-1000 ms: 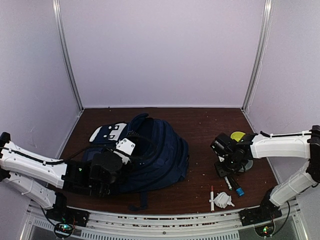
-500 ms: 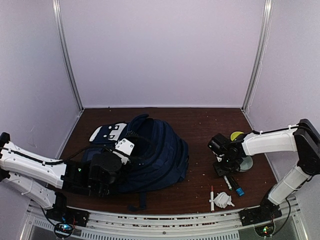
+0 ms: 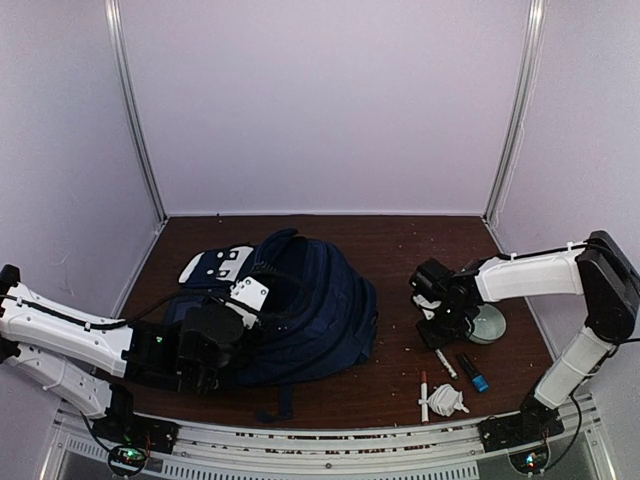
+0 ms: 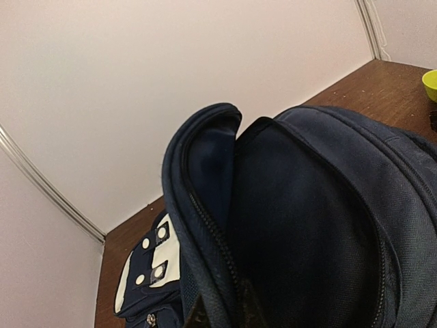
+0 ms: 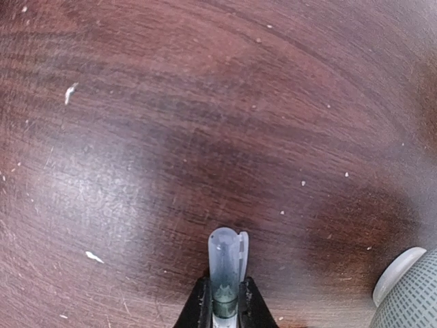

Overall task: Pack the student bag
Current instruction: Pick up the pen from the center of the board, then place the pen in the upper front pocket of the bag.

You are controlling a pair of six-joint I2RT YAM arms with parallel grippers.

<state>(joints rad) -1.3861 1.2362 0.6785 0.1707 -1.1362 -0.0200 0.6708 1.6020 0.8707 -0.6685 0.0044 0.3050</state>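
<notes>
Nearest the arms' bases, on the right side of the bench (image 3: 400,250), a white pen (image 3: 424,394) lies just beside a crumpled white wad (image 3: 447,400). A little farther back is a dark marker with a blue cap (image 3: 473,374). Beyond these, the right fingers (image 5: 225,295) are closed tight on a clear-capped pen (image 5: 226,263), whose capped end sticks out past the tips over bare wood. Whether the pen is off the bench cannot be told. A grey round dish (image 3: 490,323) sits just to the right of that arm's wrist. On the left side, the left fingers (image 4: 220,311) are pinched shut on the zipper edge of the backpack (image 3: 325,310), at the rim of its open main pocket. The backpack lies slumped on the left-centre of the bench, its mouth gaping and dark inside. Its flap with white snap patches (image 3: 217,265) is spread toward the far left corner. A yellow-green rim (image 4: 430,83) shows past the bag.
</notes>
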